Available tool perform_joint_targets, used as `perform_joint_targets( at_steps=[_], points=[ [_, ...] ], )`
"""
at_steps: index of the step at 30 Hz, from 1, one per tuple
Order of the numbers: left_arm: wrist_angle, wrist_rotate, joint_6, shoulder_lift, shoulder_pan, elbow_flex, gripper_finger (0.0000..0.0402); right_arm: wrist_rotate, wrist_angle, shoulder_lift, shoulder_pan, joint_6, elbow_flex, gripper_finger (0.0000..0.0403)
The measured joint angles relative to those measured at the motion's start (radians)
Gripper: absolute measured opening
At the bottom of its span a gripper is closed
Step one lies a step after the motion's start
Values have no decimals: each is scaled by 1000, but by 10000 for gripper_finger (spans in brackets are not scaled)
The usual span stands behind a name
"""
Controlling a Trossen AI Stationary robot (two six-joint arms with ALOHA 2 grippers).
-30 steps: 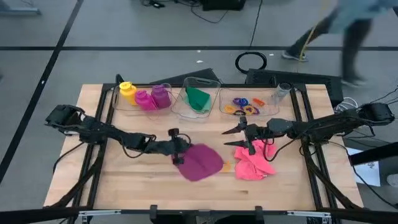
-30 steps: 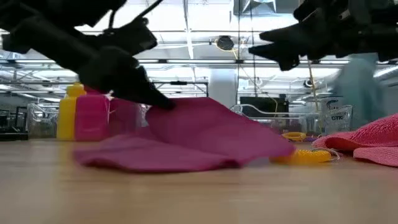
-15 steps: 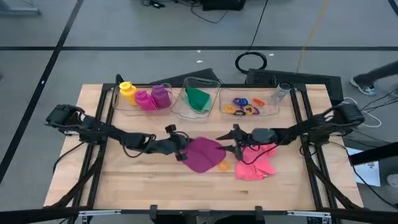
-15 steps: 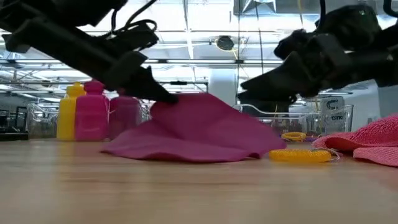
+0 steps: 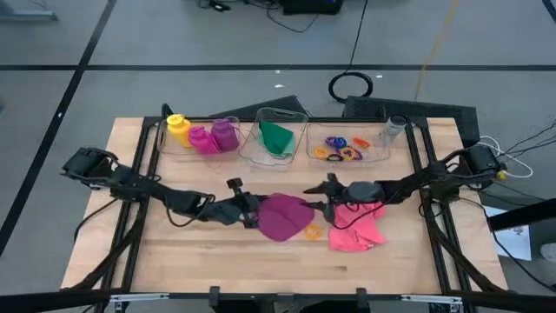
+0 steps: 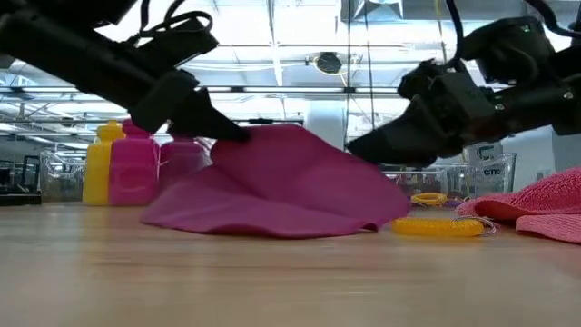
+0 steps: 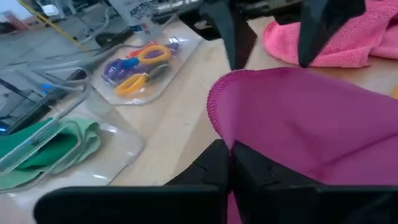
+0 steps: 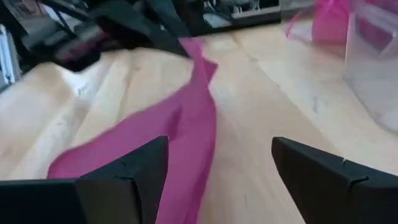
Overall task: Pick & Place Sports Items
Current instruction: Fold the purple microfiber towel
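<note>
This is a robotics lab or test hall. A wooden table (image 5: 174, 243) in a black metal frame (image 5: 142, 174) stands on a grey floor marked with dark lines, with a coil of cable (image 5: 350, 85) lying on the floor just beyond the table. Behind the table, the low view shows a high ceiling with strip lights (image 6: 272, 41) and white columns (image 6: 324, 123).

The left arm reaches in low from the left side of the tabletop, its left end effector (image 5: 252, 215) near the middle with fingers pressed together. The right arm stretches in from the right side, also low, its right end effector (image 5: 317, 202) pointing toward the left one, fingers spread wide apart, the two tips near each other.
</note>
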Motion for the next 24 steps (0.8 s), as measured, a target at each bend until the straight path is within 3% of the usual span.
perform_joint_targets(
  at_steps=[24],
  points=[
    [82,-43,24,0,-9,0,1,-1,-27,0,35,123,0,210]
  ],
)
